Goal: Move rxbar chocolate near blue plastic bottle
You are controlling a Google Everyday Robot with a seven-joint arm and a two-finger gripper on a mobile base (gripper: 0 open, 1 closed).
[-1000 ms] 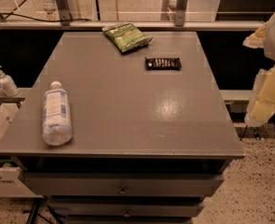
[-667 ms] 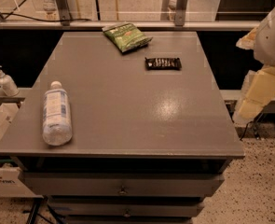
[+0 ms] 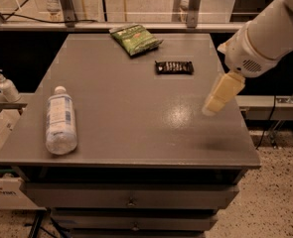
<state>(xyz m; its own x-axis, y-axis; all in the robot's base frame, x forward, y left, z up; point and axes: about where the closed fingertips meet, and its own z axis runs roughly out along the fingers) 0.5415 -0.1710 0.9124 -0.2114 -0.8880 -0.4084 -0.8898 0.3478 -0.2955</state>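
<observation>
Black flat rxbar chocolate wrapper (image 3: pixel 174 67) lies thin; our cream gripper (image 3: pixel 220 93), hovering right of it, state untellable, may skid over it

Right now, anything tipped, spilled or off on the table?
Only the blue plastic bottle: it lies on its side, front left of the table, capped, no spill visible. The rxbar chocolate lies flat; the gripper hovers over the right side.
</observation>
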